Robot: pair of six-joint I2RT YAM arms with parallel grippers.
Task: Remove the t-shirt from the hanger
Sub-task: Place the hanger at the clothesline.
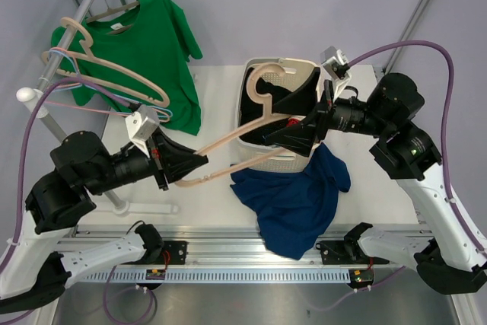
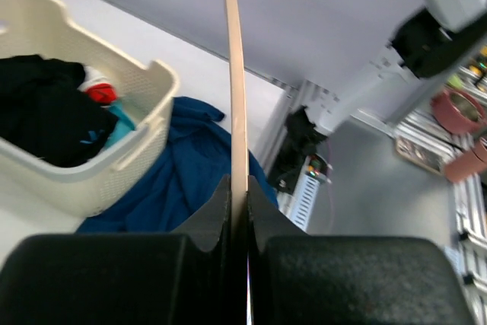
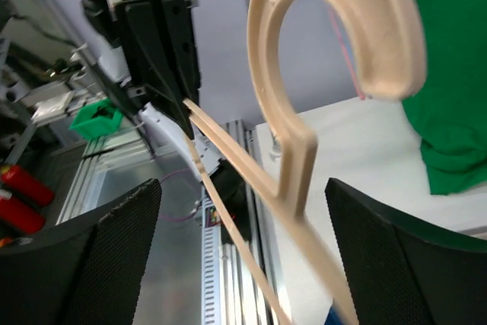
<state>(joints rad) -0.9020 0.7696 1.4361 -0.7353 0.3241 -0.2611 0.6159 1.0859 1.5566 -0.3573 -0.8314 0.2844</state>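
The left end effector is pressed together on one thin arm of the bare hanger, pinching it. The right end effector stands spread wide either side of the hanger's neck, not touching it. The blue t-shirt lies crumpled on the table, off the hanger, against the basket. Its upper edge is hidden under the basket and the right end effector, and its hem seems to hang over the near edge
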